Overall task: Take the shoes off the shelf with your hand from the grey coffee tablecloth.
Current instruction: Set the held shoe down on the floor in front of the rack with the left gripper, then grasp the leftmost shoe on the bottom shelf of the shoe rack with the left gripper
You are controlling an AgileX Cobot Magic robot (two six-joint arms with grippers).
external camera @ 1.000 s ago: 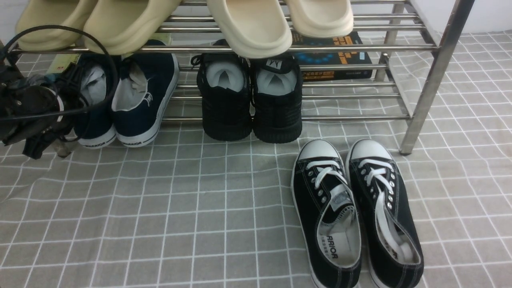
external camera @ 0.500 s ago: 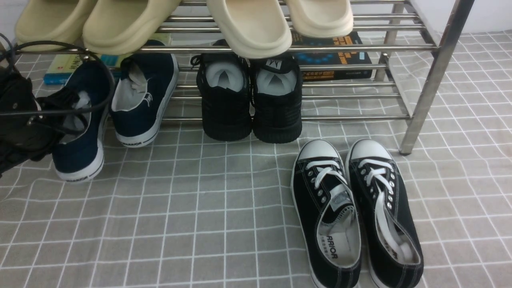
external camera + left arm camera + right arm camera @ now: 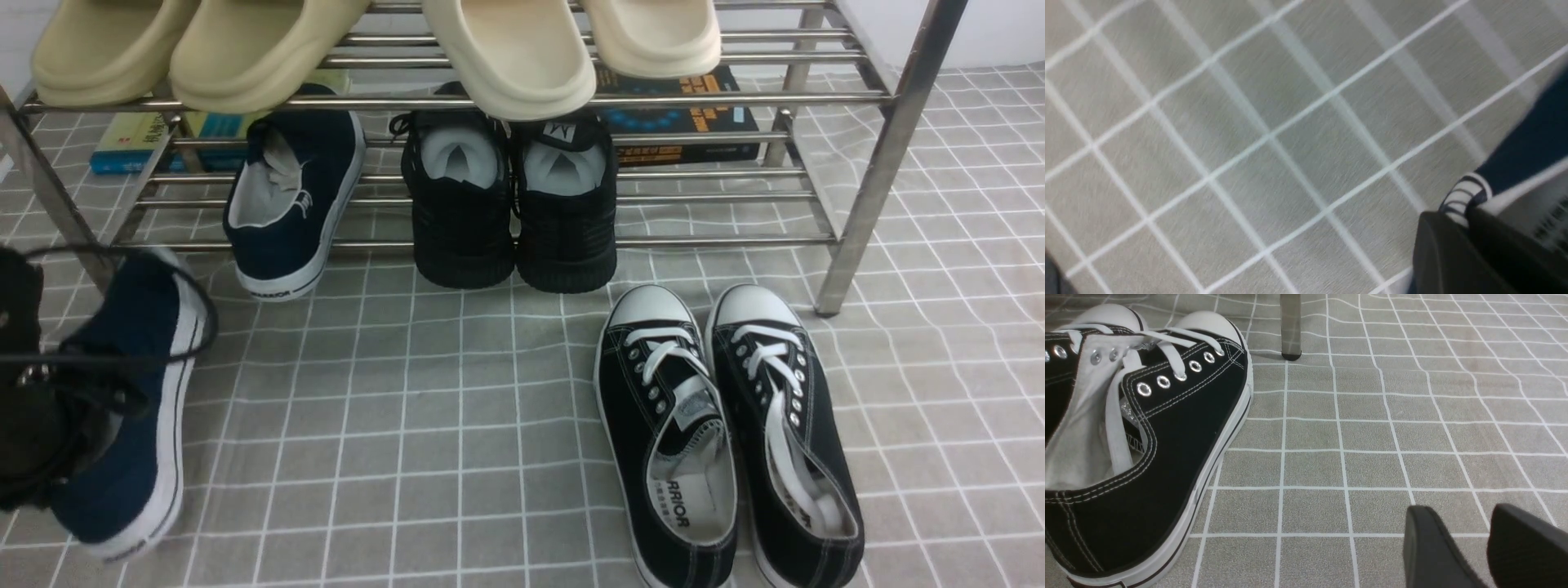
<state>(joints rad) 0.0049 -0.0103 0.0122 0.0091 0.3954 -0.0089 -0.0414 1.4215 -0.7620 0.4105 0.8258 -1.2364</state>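
One navy slip-on shoe (image 3: 139, 392) is off the shelf (image 3: 890, 122), at the front left over the grey grid tablecloth (image 3: 408, 425), tilted with its white sole to the right. My left gripper (image 3: 90, 400) is shut on the shoe's heel rim. In the left wrist view the black fingers (image 3: 1453, 249) pinch the striped heel tab of the navy shoe (image 3: 1531, 147). The other navy shoe (image 3: 286, 204) stands on the shelf's lower tier. My right gripper (image 3: 1461, 516) is open and empty, low over the cloth, and out of the front view.
Black lace-up sneakers (image 3: 718, 433) lie on the cloth at the front right, close to my right gripper (image 3: 1147, 437). All-black knit sneakers (image 3: 506, 204) stand on the lower tier. Beige slippers (image 3: 506, 49) sit on the top tier. Books (image 3: 678, 114) lie behind. A shelf leg (image 3: 1290, 326) shows ahead.
My left gripper has pulled the left navy shoe out of the lower tier and toward the front left, tilting it on its side. The right arm has not moved.
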